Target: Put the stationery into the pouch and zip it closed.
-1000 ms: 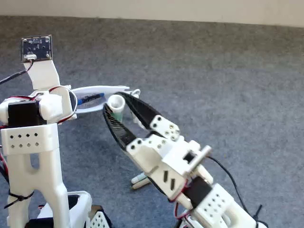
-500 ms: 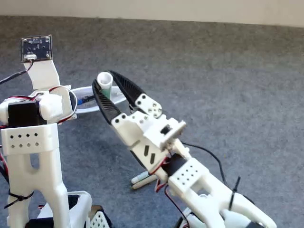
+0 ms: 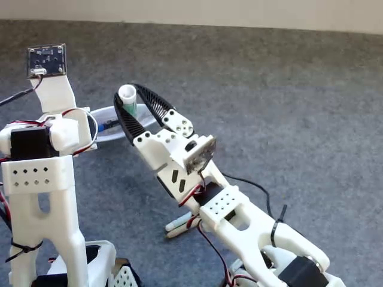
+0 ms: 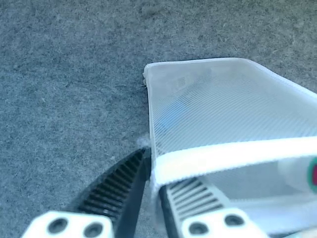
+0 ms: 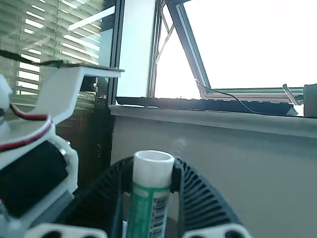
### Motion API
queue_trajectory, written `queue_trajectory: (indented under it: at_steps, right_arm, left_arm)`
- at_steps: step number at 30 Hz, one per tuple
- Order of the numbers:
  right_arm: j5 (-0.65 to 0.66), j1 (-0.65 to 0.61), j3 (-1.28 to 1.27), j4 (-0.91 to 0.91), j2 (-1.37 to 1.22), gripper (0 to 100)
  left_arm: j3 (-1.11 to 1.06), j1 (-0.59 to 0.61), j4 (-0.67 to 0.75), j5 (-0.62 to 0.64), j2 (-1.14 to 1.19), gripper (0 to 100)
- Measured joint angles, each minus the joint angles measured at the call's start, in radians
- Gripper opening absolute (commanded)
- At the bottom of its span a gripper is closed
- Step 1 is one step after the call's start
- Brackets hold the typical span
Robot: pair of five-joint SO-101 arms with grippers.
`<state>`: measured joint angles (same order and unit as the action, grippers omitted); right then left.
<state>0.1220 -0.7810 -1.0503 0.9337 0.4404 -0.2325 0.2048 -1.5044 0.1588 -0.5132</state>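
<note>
Right and left claws at the pouch. My right claw [image 3: 127, 94] pinches the glue stick [image 5: 148, 198] upright at the mouth of the pouch [image 4: 218, 109]. My left claw [image 4: 151, 171] is pressed onto the pouch's rim. Open grey carpet [image 3: 287, 89] lies beyond. The stick's green label carries a barcode, and its lettering is unreadable.

The surface [image 3: 287, 89] under both pincers is rough, matt grey carpet-like cloth. The pouch [image 4: 218, 114] clamped in the left pincer [image 4: 151, 166] is translucent ribbed plastic with a white woven band. The right pincer [image 3: 133, 101] has matt black ribbed plastic fingers [image 3: 124, 119]. The glue stick [image 3: 127, 97] between them is smooth white plastic.
</note>
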Motion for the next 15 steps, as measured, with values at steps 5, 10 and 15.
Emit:
queue_trajectory:
  at_steps: [5, 10, 15]
  right_arm:
    - [0.124, -0.015, 0.0, 0.003, -0.005, 3.3]
    - [0.141, -0.02, 0.0, 0.003, -0.005, 16.0]
    - [0.141, -0.018, -0.002, 0.003, -0.005, 15.9]
  left_arm:
    - [0.0, -0.003, 0.0, 0.0, 0.0, 1]
    - [0.0, -0.002, 0.003, 0.0, 0.0, 1]
    - [0.0, -0.002, 0.003, 0.0, 0.0, 1]
